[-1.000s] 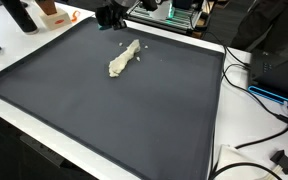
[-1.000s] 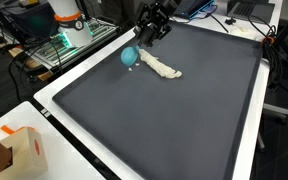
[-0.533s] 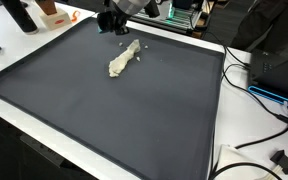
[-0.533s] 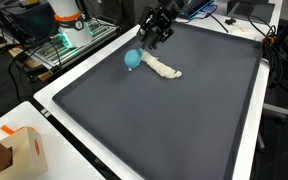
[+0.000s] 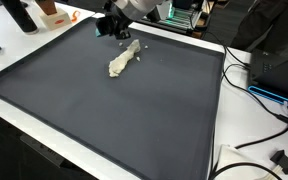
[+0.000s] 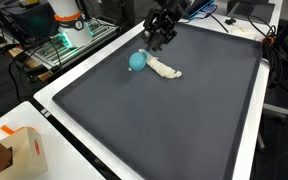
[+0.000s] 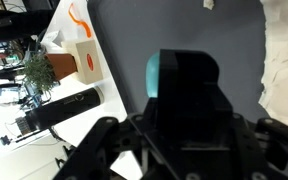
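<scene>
My gripper [image 6: 151, 46] hangs low over the far part of a dark grey mat [image 6: 174, 120]. Its fingers are half open. A small teal ball [image 6: 137, 61] is held between the fingertips. In the wrist view the ball [image 7: 153, 78] peeks out from behind the black gripper [image 7: 189, 62]. A crumpled white cloth [image 6: 165, 68] lies on the mat just beside the ball, and it shows again as the cloth [image 5: 124, 59] below the gripper [image 5: 111, 28] and the cloth [image 7: 286, 70] at the wrist view's edge.
A white border [image 5: 134, 165] frames the mat [image 5: 114, 110]. A cardboard box [image 6: 24, 150] and a plant stand on one side, and a white-and-orange box [image 7: 82, 58] and a black device [image 7: 69, 108] lie off the mat. Cables [image 5: 259, 120] and equipment [image 5: 284, 70] crowd another side.
The gripper has moved a little along the mat toward the cloth, and the teal ball has shifted the same way, ending closer to the cloth.
</scene>
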Available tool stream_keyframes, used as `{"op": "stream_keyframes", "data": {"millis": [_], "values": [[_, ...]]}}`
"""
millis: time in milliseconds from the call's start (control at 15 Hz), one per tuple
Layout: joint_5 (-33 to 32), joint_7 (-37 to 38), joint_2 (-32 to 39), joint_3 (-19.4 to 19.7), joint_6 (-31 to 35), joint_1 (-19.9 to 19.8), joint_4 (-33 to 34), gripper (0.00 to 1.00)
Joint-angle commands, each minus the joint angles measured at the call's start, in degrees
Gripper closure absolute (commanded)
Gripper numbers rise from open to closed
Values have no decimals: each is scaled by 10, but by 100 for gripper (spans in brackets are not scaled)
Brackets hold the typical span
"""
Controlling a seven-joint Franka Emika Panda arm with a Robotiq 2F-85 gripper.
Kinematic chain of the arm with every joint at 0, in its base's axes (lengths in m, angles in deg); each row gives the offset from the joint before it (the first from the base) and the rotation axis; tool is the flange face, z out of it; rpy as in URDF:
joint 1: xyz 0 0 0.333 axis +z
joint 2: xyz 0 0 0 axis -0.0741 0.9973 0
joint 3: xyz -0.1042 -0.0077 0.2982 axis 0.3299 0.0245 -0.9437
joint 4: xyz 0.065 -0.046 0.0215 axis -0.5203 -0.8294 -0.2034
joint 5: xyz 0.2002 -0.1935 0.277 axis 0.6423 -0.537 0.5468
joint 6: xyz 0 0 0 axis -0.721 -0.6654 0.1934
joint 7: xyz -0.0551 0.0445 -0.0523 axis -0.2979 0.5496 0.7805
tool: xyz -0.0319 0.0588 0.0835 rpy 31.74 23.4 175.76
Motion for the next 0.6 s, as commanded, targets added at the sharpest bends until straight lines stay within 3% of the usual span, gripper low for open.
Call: {"op": "stream_keyframes", "data": {"millis": [0,533], "values": [[-33,12,8,0,11,6,2,75],[-69,11,14,-3,46,9,2,75]]}}
